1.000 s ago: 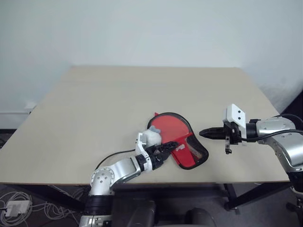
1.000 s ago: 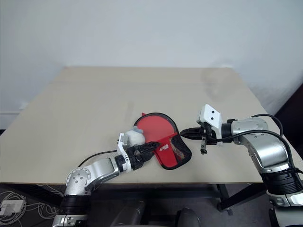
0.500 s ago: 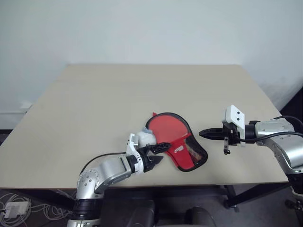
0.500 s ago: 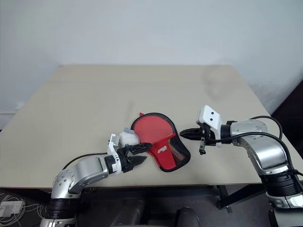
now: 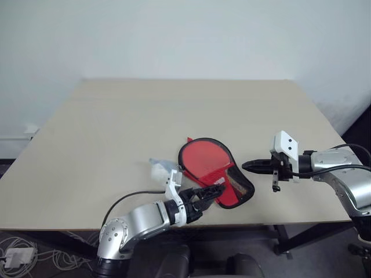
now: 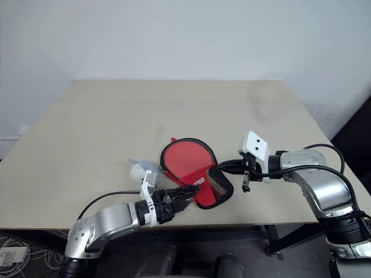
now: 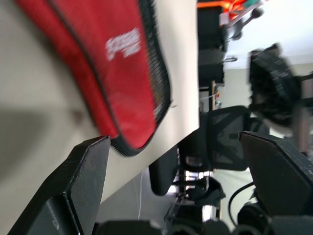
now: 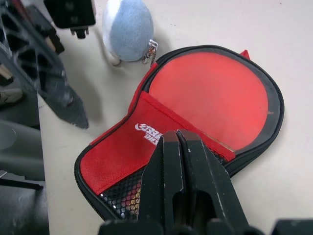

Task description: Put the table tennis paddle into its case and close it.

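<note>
The case (image 5: 215,175) lies flat near the table's front edge, red with a black rim, mesh at its narrow end and a white logo. The table tennis paddle (image 8: 210,95) sits inside it; its round red face shows in the wide part and its handle is hidden under the red flap. The grey-blue pom-pom (image 5: 162,171) rests on the table just left of the case. My left gripper (image 5: 207,198) hovers open at the case's near edge, holding nothing. My right gripper (image 5: 250,166) is shut and empty, its tip beside the case's mesh end.
The beige table (image 5: 145,121) stretches wide behind the case, and its front edge runs just below my left gripper. A white wall stands behind the table. Dark chairs and cables (image 7: 215,147) lie below the table's edge.
My left gripper has drawn back toward the table's front edge, still open, so the pom-pom now lies uncovered beside the case. The right gripper has held still.
</note>
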Controlling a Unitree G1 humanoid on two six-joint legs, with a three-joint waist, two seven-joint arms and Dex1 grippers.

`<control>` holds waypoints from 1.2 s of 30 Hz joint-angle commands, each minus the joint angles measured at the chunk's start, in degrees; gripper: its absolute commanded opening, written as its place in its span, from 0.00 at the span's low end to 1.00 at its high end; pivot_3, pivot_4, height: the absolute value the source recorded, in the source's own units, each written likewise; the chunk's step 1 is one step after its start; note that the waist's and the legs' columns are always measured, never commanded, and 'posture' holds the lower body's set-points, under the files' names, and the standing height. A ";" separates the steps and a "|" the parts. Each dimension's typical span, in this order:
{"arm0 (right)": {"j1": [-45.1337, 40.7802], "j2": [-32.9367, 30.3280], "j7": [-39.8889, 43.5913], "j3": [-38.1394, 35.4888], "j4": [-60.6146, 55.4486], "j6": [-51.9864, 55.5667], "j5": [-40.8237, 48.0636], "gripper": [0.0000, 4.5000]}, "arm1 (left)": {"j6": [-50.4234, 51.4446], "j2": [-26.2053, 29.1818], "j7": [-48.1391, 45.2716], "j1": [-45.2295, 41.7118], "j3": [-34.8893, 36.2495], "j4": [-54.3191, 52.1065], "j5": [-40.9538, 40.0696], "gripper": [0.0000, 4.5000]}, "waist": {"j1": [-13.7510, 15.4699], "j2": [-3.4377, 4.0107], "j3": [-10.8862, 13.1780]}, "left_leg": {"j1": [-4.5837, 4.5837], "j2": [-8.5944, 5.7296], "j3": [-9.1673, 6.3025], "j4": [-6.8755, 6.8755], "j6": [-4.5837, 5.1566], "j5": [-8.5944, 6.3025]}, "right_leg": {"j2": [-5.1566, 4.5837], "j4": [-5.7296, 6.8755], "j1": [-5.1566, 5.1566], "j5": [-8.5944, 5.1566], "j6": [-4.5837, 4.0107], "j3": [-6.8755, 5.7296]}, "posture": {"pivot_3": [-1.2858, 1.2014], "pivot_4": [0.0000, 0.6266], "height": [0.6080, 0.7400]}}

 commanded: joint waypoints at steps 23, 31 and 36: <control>0.06 2.73 -3.66 -0.46 -5.10 2.79 2.40 0.00 | -4.56 -3.94 -1.06 -7.09 -4.01 10.90 1.40 1.00 | 0.15 0.01 -0.01 | -0.02 -0.04 0.05 0.08 0.00 0.00 | -0.06 -0.06 0.08 0.16 0.12 0.01 | 0.52 0.00 0.75; 0.18 4.01 -4.40 -0.08 -5.24 2.85 2.29 0.00 | -5.54 -8.85 -1.28 -11.64 -3.03 16.54 7.56 1.00 | 0.16 0.01 -0.02 | -0.04 -0.05 0.06 0.15 0.00 0.00 | -0.06 -0.08 0.14 0.28 0.16 -0.03 | 0.52 0.00 0.75; 0.06 4.51 -4.82 0.22 -5.53 3.02 2.24 0.00 | -4.29 -10.29 -0.54 -13.08 -2.44 18.89 10.95 1.00 | 0.16 0.01 -0.02 | -0.08 -0.05 0.06 0.17 0.00 0.00 | -0.07 -0.10 0.19 0.33 0.21 -0.05 | 0.52 0.00 0.75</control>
